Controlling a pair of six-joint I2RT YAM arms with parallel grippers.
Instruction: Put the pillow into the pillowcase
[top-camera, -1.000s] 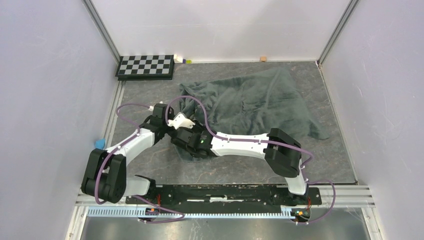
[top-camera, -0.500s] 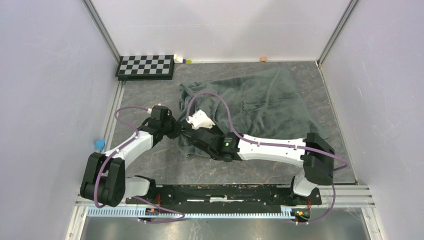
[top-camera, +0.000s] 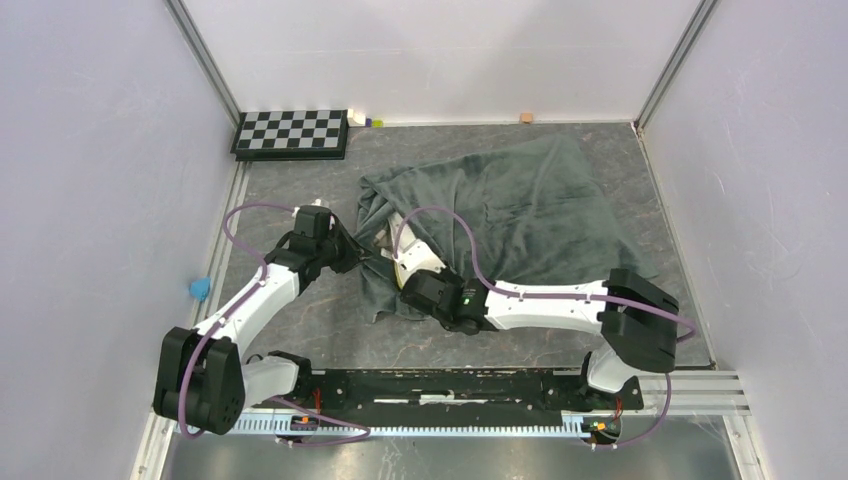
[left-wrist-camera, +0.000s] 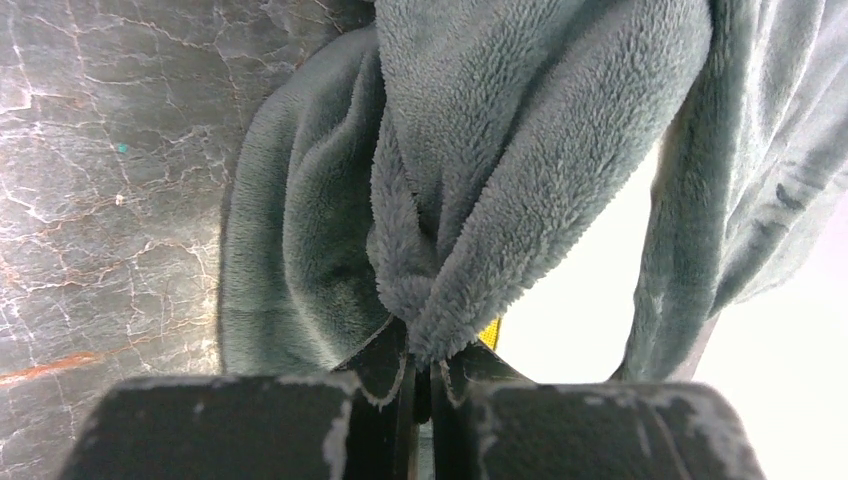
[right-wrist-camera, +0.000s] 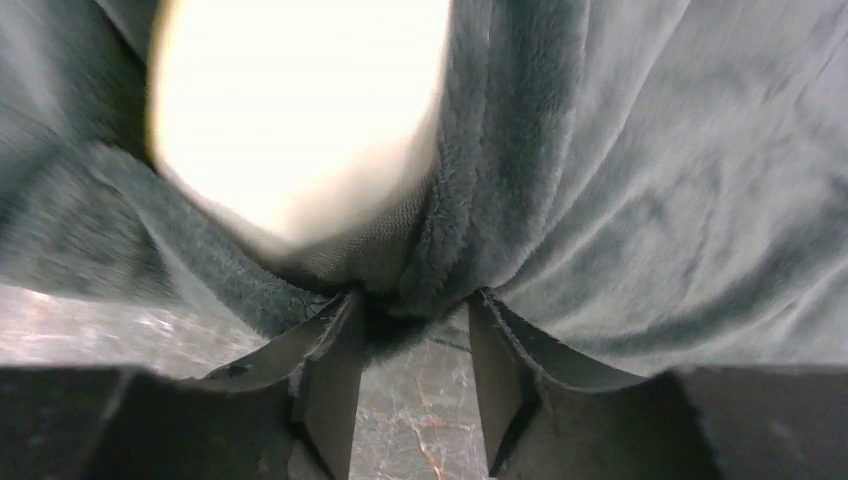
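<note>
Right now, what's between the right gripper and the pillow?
A fold of the pillowcase: its grey plush hem is bunched between the right gripper and the white pillow. The right wrist view shows it.

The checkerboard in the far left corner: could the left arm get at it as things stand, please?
Probably not: the left gripper is clamped on the pillowcase, though nothing stands between it and the checkerboard.

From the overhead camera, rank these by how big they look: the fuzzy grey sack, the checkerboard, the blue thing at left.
1. pillowcase, by far the largest
2. checkerboard
3. blue object, the smallest
</note>
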